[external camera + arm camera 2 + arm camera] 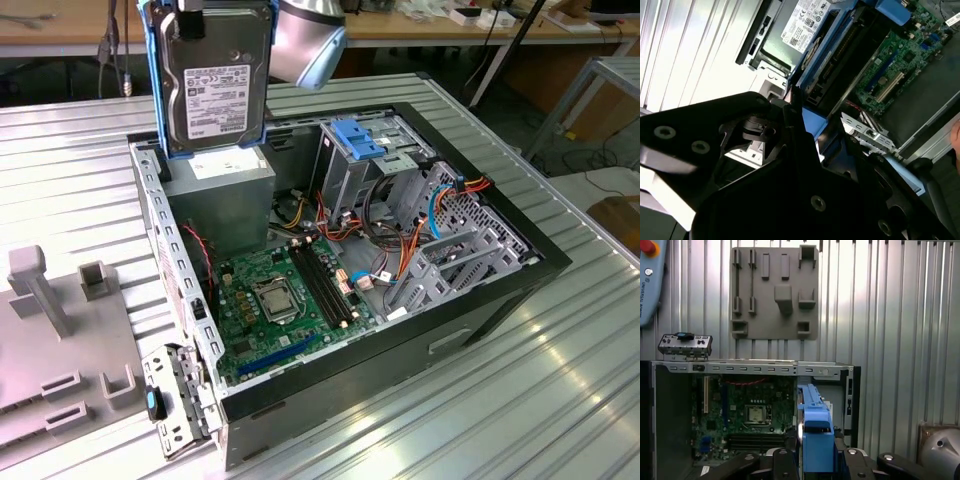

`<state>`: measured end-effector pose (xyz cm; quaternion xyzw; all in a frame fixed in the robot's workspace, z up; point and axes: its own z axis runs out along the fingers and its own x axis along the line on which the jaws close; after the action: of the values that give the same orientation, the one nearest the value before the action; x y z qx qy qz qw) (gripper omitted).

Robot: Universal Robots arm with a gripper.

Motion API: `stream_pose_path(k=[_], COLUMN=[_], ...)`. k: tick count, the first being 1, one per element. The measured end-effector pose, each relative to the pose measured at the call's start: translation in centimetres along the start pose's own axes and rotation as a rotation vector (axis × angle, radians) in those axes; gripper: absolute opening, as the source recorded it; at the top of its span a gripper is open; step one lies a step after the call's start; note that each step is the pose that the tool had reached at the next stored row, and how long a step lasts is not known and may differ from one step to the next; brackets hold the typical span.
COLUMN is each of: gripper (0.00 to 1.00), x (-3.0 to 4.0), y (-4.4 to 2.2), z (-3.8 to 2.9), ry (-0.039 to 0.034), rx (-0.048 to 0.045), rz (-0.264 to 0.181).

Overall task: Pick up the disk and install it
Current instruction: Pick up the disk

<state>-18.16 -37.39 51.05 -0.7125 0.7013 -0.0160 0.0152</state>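
Disk [215, 75]: you find it upper left in the exterior view, upright in the air above the open computer case [380, 375]. Gripper [816, 457]: you see its fingers clamped on the disk's blue frame. Circuit board [275, 300]: inside the case. Grey peg plate [60, 350]: lower left, on the ribbed table [540, 400].

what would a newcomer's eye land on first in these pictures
The disk, blue-framed and upright, hangs in the gripper above the open computer case, at the exterior view's upper left. Inside the case lies the green motherboard, and a grey fixture plate sits at that view's left.
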Motion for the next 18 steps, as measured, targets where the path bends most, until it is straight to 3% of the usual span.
stream_pose_path(k=[2, 4, 11, 13, 18], gripper=[0.37, 0.37, 0.37, 0.37, 0.37], x=[0.00, 0.14, 2.18, 2.32, 2.78], y=[-0.26, -1.03, -1.61, -3.10, -4.96], z=[0.04, 0.08, 0.20, 0.29, 0.42], ry=[0.0005, 0.0005, 0.0006, 0.0006, 0.0007], rx=[0.0000, 0.0000, 0.0000, -0.0001, -0.0001], rz=[0.011, 0.011, 0.012, 0.012, 0.012])
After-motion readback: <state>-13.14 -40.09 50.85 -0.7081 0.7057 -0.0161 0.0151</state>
